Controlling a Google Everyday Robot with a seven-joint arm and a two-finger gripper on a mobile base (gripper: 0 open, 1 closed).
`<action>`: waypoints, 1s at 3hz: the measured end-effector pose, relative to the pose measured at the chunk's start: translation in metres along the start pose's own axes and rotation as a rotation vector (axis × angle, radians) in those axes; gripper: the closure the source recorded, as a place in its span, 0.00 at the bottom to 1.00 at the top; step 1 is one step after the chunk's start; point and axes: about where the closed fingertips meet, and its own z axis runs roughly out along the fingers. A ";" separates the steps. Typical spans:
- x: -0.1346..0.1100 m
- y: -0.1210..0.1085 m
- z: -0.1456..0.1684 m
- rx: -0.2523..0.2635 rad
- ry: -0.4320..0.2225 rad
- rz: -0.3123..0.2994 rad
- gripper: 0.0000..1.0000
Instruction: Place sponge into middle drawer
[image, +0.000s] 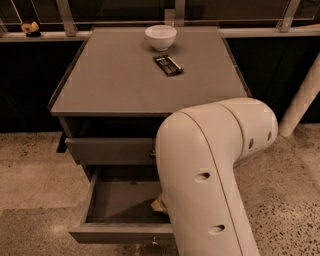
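The gripper can hardly be seen. It is mostly hidden behind the big white arm (210, 175), which is bent down over the open middle drawer (120, 233). Whether it is spread, closed or holding something cannot be told.

A small pale yellow bit (159, 204) is seen at the arm's edge, low inside the drawer. It is taken to be the tip of a gripper finger. The sponge is covered, so its shape cannot be made out.

The putting-in step seems to be in hand. Once the sponge is let go in the drawer, the arm would need to be lifted straight up so the drawer walls are not bumped.

The drawer above (110, 150) is shut. A white bowl (160, 36) and a dark snack bar (168, 65) are left on the cabinet top (115, 85).
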 end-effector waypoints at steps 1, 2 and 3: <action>0.000 0.000 0.000 0.000 0.000 0.000 0.11; 0.000 0.000 0.000 0.000 0.000 0.000 0.00; 0.000 0.000 0.000 0.000 0.000 0.000 0.00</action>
